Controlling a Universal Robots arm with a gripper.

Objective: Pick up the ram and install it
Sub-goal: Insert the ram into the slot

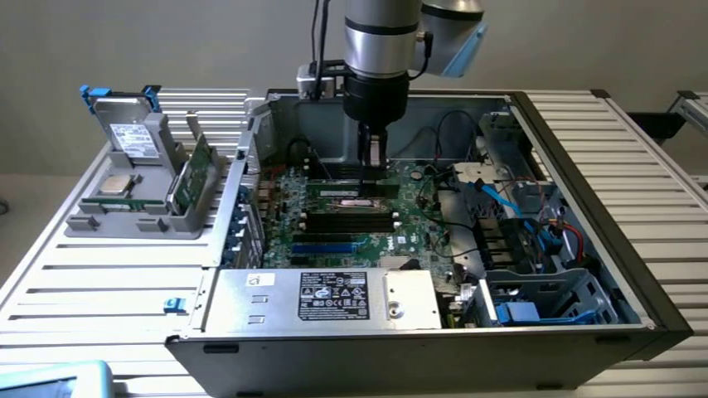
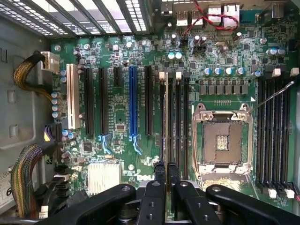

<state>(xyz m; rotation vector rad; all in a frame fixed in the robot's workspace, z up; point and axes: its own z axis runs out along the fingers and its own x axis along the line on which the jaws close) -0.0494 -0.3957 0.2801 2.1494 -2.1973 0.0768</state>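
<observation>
A single silver and black robot arm [image 1: 382, 37] hangs straight down from above, wrist vertical. Its black gripper [image 1: 376, 166] points downward at the arm's lower end. Seen from the wrist, two narrow black fingers [image 2: 160, 174] sit parallel and close together, pinching the thin edge of the ram [image 2: 166, 117], with linkage bars splayed either side.
</observation>
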